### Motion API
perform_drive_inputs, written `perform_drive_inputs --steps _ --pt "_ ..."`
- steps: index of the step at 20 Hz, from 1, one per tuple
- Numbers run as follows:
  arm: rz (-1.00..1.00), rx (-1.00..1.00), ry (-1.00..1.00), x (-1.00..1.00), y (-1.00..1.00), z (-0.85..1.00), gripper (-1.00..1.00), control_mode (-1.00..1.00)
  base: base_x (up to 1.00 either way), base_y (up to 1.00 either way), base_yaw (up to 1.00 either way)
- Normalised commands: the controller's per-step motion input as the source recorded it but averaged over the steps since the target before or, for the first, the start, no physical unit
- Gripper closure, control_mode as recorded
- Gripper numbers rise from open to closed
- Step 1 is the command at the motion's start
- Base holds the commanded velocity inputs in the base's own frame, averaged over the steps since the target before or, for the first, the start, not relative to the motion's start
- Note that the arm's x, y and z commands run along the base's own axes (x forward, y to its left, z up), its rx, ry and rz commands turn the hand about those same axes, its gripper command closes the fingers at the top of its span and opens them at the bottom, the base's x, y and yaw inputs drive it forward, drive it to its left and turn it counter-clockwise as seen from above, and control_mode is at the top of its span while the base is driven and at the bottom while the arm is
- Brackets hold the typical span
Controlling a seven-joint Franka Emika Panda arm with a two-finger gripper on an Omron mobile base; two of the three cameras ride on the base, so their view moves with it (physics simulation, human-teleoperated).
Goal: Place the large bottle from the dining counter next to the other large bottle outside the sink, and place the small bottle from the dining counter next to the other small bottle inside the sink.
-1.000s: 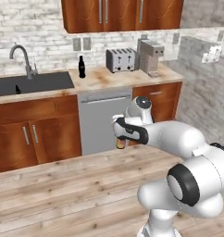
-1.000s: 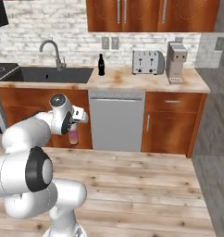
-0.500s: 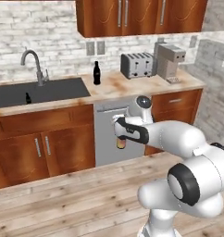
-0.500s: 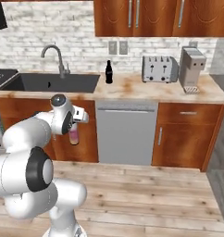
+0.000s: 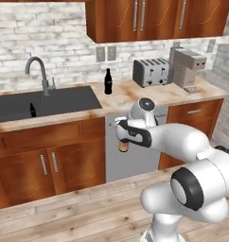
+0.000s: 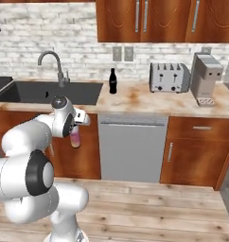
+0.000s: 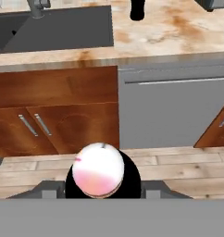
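The gripper (image 5: 125,138) is clenched on the large bottle (image 5: 123,145), mid-frame. I'd carry it upright, then set it beside the other large bottle (image 5: 107,82), right of the sink (image 5: 50,101), without knocking it.

My arm's bent fwd at mid height, elbow up, hand turned so the gripper (image 5: 124,140) points down. Jaws are clamped on the large bottle (image 6: 75,139), held upright & off the floor. In hand view the bottle (image 7: 98,170) sits btwn my finger tips, seen end-on.
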Motion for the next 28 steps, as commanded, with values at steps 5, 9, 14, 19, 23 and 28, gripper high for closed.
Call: perform_drive_inputs --steps 5,9,14,19,23,28 --pt "0.00 0.00 0.00 0.00 0.00 0.00 1.00 1.00 0.57 0.00 0.00" --pt "0.00 0.00 0.00 0.00 0.00 0.00 1.00 1.00 0.51 0.02 0.00" --pt "0.00 0.00 0.00 0.00 0.00 0.00 1.00 1.00 0.48 0.01 0.00" --pt "0.00 0.00 0.00 0.00 0.00 0.00 1.00 1.00 0.52 0.00 0.00" --pt "0.00 0.00 0.00 0.00 0.00 0.00 1.00 1.00 0.53 0.00 -0.01" --pt "0.00 0.00 0.00 0.00 0.00 0.00 1.00 1.00 0.53 0.00 -0.01"
